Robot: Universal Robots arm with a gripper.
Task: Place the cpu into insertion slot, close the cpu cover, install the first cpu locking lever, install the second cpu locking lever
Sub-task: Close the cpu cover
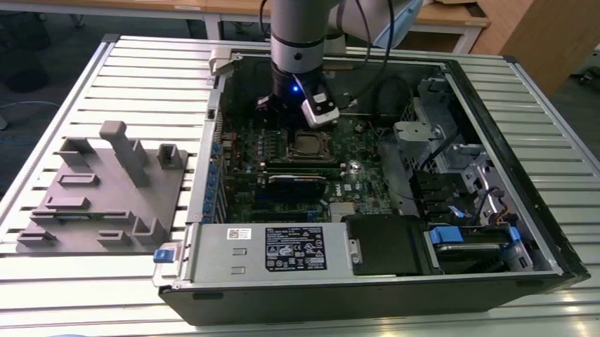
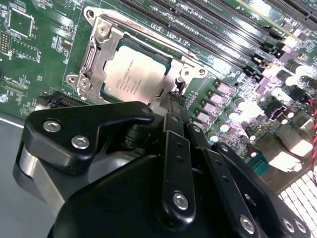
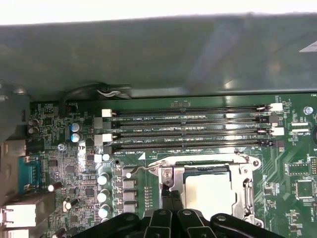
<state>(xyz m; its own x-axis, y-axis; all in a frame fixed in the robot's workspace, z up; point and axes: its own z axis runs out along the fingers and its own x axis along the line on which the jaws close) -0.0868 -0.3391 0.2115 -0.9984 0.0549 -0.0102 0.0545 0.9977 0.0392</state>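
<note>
Black pincer clenched, fingertips together at the edge of the thin square dark-silver cpu cover. Cover lies closed over the flat silver-grey square cpu, which is seated in the dark-framed insertion slot on the green circuit board. Thin wire lever sits just beside the cover. Beyond: long black memory slots.

A ribbed, slatted metal table stands on dark grey floor, with pale wooden desks behind it and a wooden cabinet at the exterior view's right.
</note>
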